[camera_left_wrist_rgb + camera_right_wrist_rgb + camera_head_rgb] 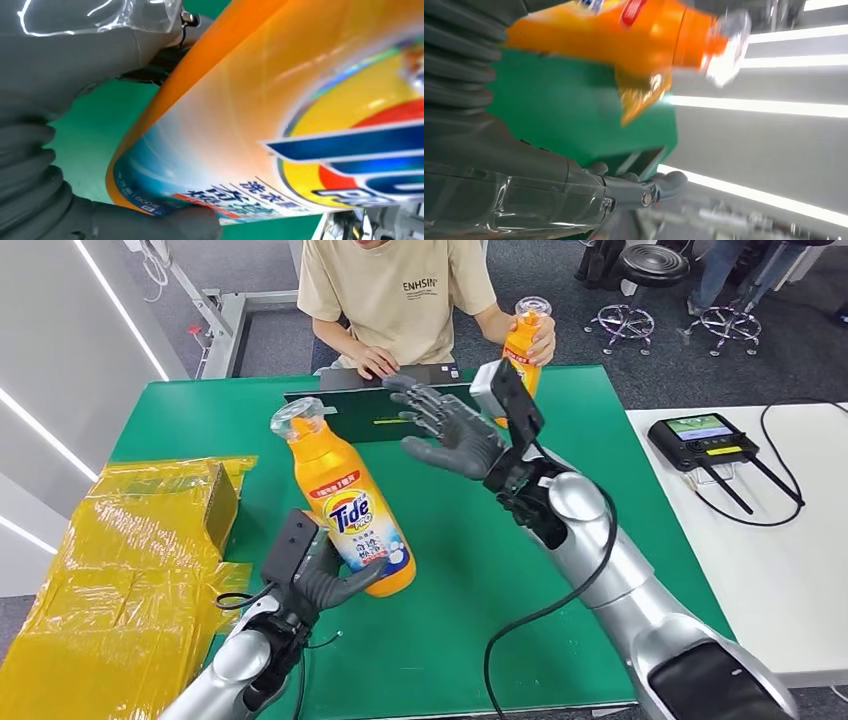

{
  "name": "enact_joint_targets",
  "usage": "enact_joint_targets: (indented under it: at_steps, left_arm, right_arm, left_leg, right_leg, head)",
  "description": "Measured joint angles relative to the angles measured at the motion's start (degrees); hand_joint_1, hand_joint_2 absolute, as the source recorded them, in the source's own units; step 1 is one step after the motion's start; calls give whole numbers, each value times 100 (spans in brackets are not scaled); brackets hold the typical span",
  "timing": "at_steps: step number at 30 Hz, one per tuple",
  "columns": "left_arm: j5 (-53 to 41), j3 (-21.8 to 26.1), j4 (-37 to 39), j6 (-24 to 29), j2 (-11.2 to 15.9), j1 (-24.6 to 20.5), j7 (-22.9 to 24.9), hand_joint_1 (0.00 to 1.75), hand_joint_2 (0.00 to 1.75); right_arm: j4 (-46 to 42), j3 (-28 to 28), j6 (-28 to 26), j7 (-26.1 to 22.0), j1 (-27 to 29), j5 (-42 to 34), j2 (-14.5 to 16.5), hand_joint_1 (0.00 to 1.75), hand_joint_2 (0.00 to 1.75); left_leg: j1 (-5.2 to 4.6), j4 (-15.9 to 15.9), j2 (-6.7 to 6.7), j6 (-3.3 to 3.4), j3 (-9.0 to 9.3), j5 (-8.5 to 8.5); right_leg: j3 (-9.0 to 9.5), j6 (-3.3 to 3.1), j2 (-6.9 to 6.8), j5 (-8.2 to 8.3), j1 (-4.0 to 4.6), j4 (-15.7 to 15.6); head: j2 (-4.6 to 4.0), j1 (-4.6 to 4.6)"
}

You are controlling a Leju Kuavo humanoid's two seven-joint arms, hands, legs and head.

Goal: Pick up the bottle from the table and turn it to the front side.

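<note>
Bottle [345, 498] tilted over the green table [480, 580], left hand [325, 575] gripping its base. Right hand [450, 430] raised, fingers spread, holding nothing. Head view reads "Tide"; left wrist close-up adds Chinese characters (blurred). Person's shirt [395, 290]: "ENHSIN".

The orange plastic Tide bottle [350, 502] is standing tilted on the green-covered table [470, 610], its base lying in the left hand [325, 575]. The right hand [450, 430] is hovering beyond and to the right of it, apart. Behind that hand a person [400, 290] is holding a second orange bottle [523, 340]. Left of the left hand, yellow-wrapped boxes [130, 560] are lying.
</note>
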Motion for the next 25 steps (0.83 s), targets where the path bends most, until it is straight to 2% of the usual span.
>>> enact_joint_targets:
  at_steps: [2,5,9,11,16,20,25]
  left_arm:
    - [-103,154,-53,192,70,133,-31,161,175]
    - [-252,593,-263,551,239,468,-89,145,175]
    - [-536,1451,-697,953,481,1119,-37,39,175]
    - [-745,2044,-1029,1142,545,1581,94,32,175]
    - [-1298,3662,-1742,1184,578,2639,362,47,175]
    - [-1671,4405,-1942,1151,523,2969,476,0,175]
    - [-2144,4819,-1959,1173,485,3113,581,0,175]
  right_arm:
    - [-261,-172,-205,-33,211,262,-192,0,0]
    - [-834,-547,-551,-146,714,584,-670,0,0]
    - [-1635,-1388,-777,-284,1822,878,-1344,0,0]
    - [-2068,-1937,-782,-302,2629,1067,-1514,0,0]
    - [-3010,-3048,-777,-243,4573,1447,-1512,0,0]
    - [-3484,-3542,-800,-146,5311,1565,-1359,0,0]
    - [-3830,-4004,-713,-126,5813,1591,-1208,0,0]
  left_leg:
    - [0,0,3,0,1,-1]
    - [1,1,-14,2,0,-2]
    - [2,0,-22,6,-1,-17]
    - [2,-1,-20,4,1,-34]
    - [2,-2,-17,-9,2,-64]
    - [4,-5,-15,-13,7,-70]
    - [4,-6,-15,-13,12,-70]
  right_leg:
    - [0,0,4,0,0,-3]
    - [2,0,-15,-3,0,-8]
    - [12,5,-24,-18,2,-13]
    - [16,4,-23,-31,3,-15]
    - [11,-3,-20,-63,2,-14]
    - [12,-8,-19,-76,3,-12]
    - [20,-8,-20,-76,2,-12]
  head:
    - [0,-1]
    - [0,-1]
    - [0,1]
    - [0,1]
    - [0,-1]
    - [0,-1]
    - [0,1]
